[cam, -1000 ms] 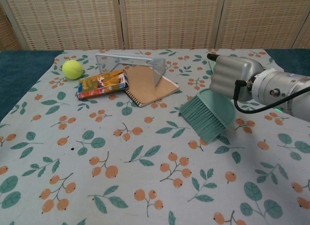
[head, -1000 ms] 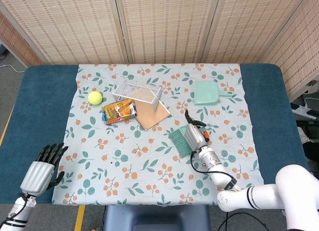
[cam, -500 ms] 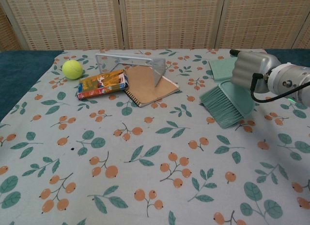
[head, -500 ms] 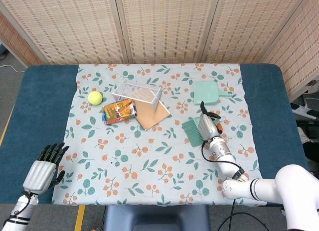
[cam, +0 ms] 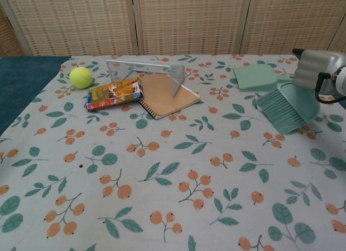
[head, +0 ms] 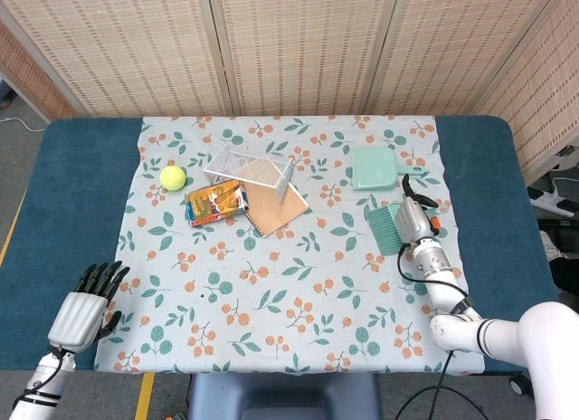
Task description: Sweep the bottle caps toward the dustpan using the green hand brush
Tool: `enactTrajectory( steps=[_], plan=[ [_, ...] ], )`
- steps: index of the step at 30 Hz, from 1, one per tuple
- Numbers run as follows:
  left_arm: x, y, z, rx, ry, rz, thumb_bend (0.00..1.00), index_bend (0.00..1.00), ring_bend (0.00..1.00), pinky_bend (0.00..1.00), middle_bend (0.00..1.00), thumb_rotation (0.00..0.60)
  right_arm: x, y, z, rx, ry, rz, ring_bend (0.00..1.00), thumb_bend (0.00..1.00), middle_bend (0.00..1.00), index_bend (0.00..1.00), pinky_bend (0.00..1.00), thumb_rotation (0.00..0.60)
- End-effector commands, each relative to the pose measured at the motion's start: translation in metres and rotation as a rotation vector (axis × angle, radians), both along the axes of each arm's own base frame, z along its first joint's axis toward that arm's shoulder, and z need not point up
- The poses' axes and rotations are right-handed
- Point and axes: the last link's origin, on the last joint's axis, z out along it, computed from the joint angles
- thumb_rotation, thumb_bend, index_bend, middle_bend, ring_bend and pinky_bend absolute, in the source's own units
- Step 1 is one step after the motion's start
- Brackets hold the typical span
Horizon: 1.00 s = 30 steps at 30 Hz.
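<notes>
Since approx a sec ago I've been carrying the green hand brush [cam: 285, 108] rightward across the cloth, from mid-table to just in front of the dustpan [cam: 257, 77]; my left hand [head: 81, 310] has barely shifted.

Right hand [head: 413, 221] is wrapping the brush's back/handle, fingers closed on it, bristles pointing left & down toward the tablecloth [cam: 162, 180]. Can't tell if the bristles are actually touching the cloth. Left hand is hanging off the near-left corner, well away from the dustpan, holding nothing, fingers loosely apart.

Step in hand, my read: I'm finishing a sweep stroke toward the dustpan, w/ the brush arriving right at its near side. Trouble is, I'm not seeing any bottle caps in either view, neither ahead of the bristles nor near the pan. Could be hidden under the brush or just too small to make out. Next move, prob: I'm needing to check for caps, then either nudge the last bit into the pan mouth or lift & go back for another pass.

Other stuff, all left of the dustpan: snack packet [cam: 114, 93] and notebook [cam: 165, 94] nearer me, wire rack [cam: 145, 73] straddling the notebook behind them, tennis ball [cam: 80, 77] furthest left. None is sitting betw brush & pan; a return stroke leftward would be heading toward the notebook.
</notes>
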Motion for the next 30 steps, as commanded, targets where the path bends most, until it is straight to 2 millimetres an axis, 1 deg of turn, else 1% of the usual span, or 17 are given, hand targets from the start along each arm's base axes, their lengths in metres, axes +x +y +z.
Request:
enactTrajectory(
  steps=[1, 10, 15, 19, 20, 21, 22, 25, 27, 30],
  plan=[
    [0.000, 0.000, -0.001, -0.004, 0.004, 0.001, 0.40, 0.00, 0.00, 0.08, 0.00, 0.600, -0.012, 0.000, 0.007, -0.007, 0.024, -0.019, 0.57, 0.44, 0.79, 0.96, 0.00, 0.600],
    [0.001, -0.001, -0.006, -0.012, 0.018, -0.005, 0.39, 0.00, 0.00, 0.08, 0.00, 0.600, -0.040, -0.003, 0.029, -0.050, 0.073, -0.058, 0.57, 0.44, 0.79, 0.96, 0.00, 0.600],
    [0.003, -0.003, -0.007, -0.013, 0.018, -0.011, 0.39, 0.00, 0.00, 0.08, 0.00, 0.600, -0.046, -0.001, 0.044, -0.069, 0.055, -0.067, 0.57, 0.44, 0.79, 0.96, 0.00, 0.600],
    [0.004, -0.004, -0.006, -0.011, 0.012, -0.017, 0.39, 0.00, 0.00, 0.08, 0.00, 0.600, -0.039, 0.004, 0.059, -0.079, -0.095, -0.066, 0.57, 0.44, 0.79, 0.96, 0.00, 0.600],
    [0.005, -0.004, -0.006, -0.010, 0.010, -0.019, 0.39, 0.00, 0.00, 0.08, 0.00, 0.600, -0.036, 0.008, 0.063, -0.075, -0.142, -0.061, 0.57, 0.44, 0.79, 0.96, 0.00, 0.600],
    [0.005, -0.005, -0.005, -0.009, 0.007, -0.022, 0.39, 0.00, 0.00, 0.08, 0.00, 0.600, -0.029, 0.014, 0.070, -0.066, -0.227, -0.037, 0.57, 0.44, 0.79, 0.96, 0.00, 0.600],
    [0.005, -0.005, -0.005, -0.010, 0.006, -0.023, 0.39, 0.00, 0.00, 0.08, 0.00, 0.600, -0.025, 0.018, 0.075, -0.056, -0.265, -0.014, 0.57, 0.44, 0.79, 0.96, 0.00, 0.600],
    [0.007, -0.006, -0.004, -0.016, 0.001, -0.029, 0.39, 0.00, 0.00, 0.08, 0.00, 0.600, -0.016, 0.031, 0.087, -0.044, -0.431, 0.006, 0.57, 0.44, 0.79, 0.96, 0.00, 0.600],
    [0.007, -0.006, -0.003, -0.016, -0.001, -0.033, 0.39, 0.00, 0.00, 0.08, 0.00, 0.600, -0.010, 0.042, 0.087, -0.021, -0.542, 0.003, 0.57, 0.44, 0.79, 0.96, 0.00, 0.600],
    [0.009, -0.007, -0.004, -0.019, -0.006, -0.038, 0.39, 0.00, 0.00, 0.08, 0.00, 0.600, -0.003, 0.071, 0.069, 0.038, -0.792, -0.080, 0.57, 0.44, 0.79, 0.96, 0.00, 0.600]
  ],
)
